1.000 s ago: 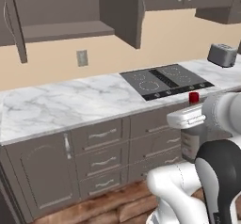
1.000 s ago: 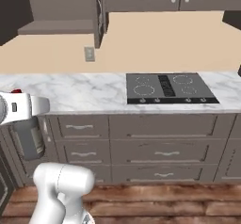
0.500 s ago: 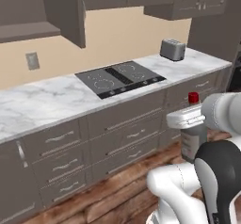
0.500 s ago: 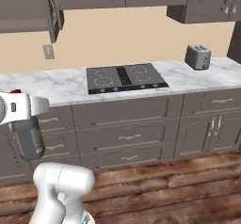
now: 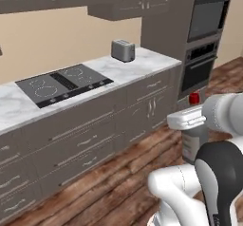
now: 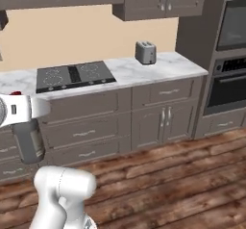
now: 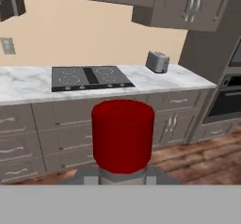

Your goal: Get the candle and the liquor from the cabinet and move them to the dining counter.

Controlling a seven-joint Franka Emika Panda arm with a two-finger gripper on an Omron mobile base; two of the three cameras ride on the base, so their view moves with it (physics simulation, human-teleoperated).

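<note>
So the small grey-brown glass bottle with the red cap hangs upright at 4 o'clock, clamped in the white gripper; silver toaster at 12.

Black cooktop set flush in the marble tabletop, toward its back edge. Silver toaster near the back edge, well apart, toward the far end. Built-in oven past that end. Wood floor below.

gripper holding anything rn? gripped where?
Yes: the gripper is shut on the liquor, gripped at the neck just below its red cap.
</note>
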